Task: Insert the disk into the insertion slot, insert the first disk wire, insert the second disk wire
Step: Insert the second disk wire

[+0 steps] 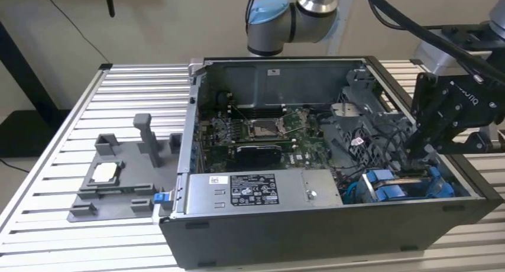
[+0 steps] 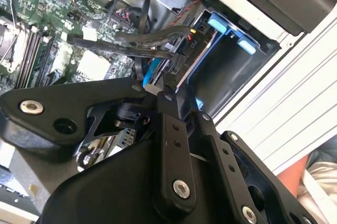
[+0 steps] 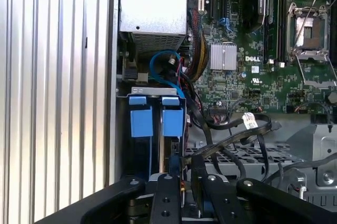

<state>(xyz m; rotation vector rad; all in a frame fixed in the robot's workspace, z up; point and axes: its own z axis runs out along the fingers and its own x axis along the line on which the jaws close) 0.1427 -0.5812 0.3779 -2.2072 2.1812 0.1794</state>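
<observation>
Case (image 1: 316, 230) of a desktop computer is lying open on the slatted table (image 1: 71, 112) in the exterior view. I am seeing the gripper (image 1: 418, 159) reaching down into its corner toward the exterior view's right, just above the insertion slot (image 1: 453, 186). The disk (image 1: 394, 189) is sitting down in that slot, its blue carrier showing. Beside it the grey power-supply box (image 1: 261, 192) is carrying a white printed label — too small for me to read. A grey fixture (image 1: 118, 177) is resting on the table, outside the case.

In the second wrist view I am looking past the gripper (image 2: 158, 88) at a blue cable (image 2: 149, 71) and black wires (image 2: 152, 37) close to its tip. The insertion slot (image 2: 231, 71) is lying just beyond. The claw is standing slightly open.

In the first wrist view the gripper (image 3: 181, 179) is hanging over the insertion slot (image 3: 158, 93), where two blue tabs (image 3: 141, 121) are standing side by side. A blue cable (image 3: 163, 61) is looping near them. The motherboard (image 3: 253, 66) is bearing white lettering, and a white tag (image 3: 248, 121) is hanging on a black wire — print unreadable.
</observation>
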